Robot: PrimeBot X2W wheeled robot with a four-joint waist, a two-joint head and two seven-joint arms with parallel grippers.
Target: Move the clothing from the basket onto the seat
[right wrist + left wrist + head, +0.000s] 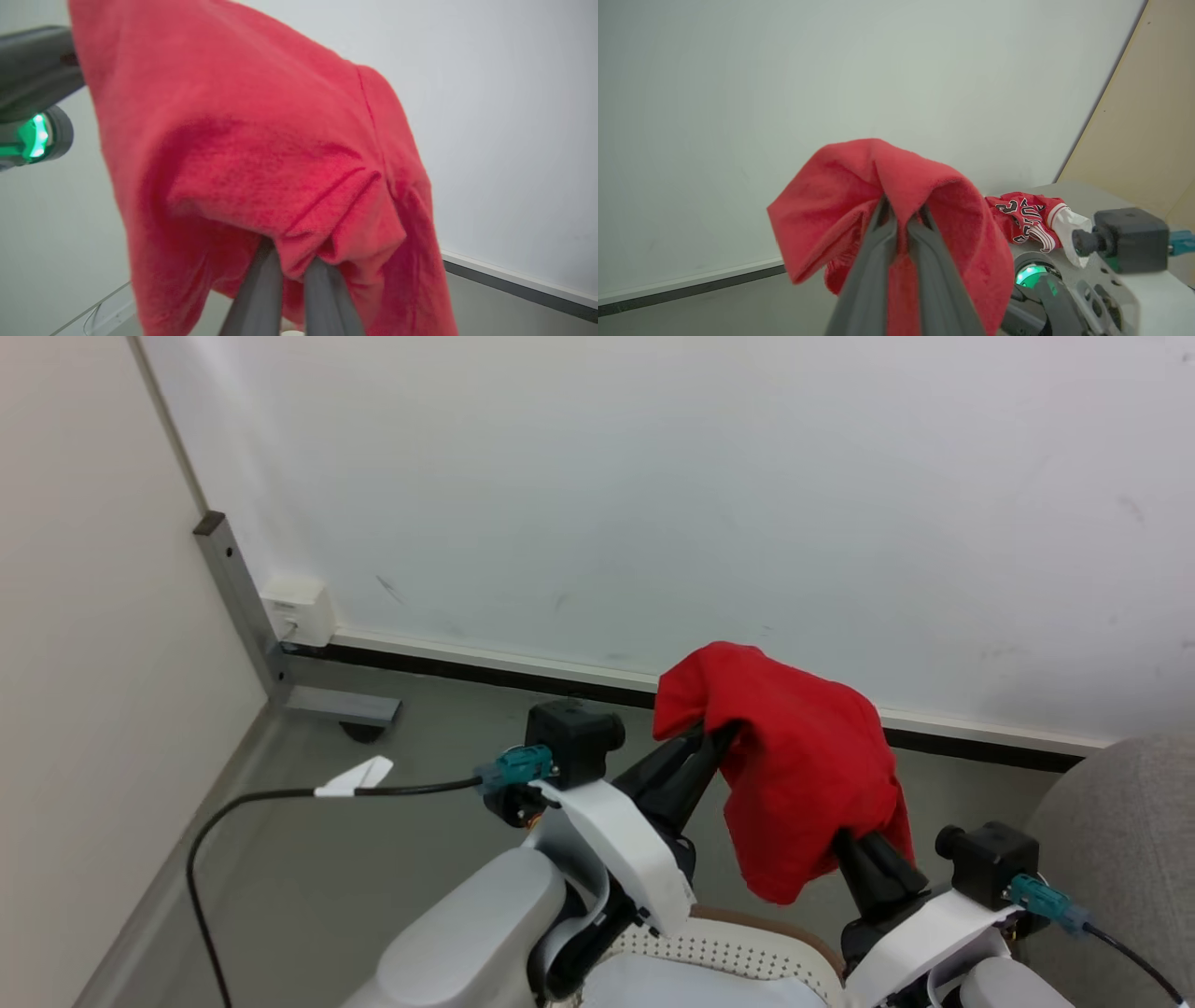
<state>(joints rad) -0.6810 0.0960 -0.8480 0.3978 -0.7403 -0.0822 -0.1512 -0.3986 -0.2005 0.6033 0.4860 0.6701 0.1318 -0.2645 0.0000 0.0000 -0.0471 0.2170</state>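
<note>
Head view: left gripper [901,218] and right gripper [292,254] are pinching 1 plain red cloth garment [803,775] high, so it is clearing the white holey plastic basket [747,952].

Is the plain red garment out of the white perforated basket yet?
Out: plain red garment hangs pinched by left gripper and right gripper, above the white perforated basket.

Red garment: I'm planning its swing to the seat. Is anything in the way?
Nothing visible. Left gripper and right gripper hold the red garment left of the seat; only the right wrist camera lies between.
</note>
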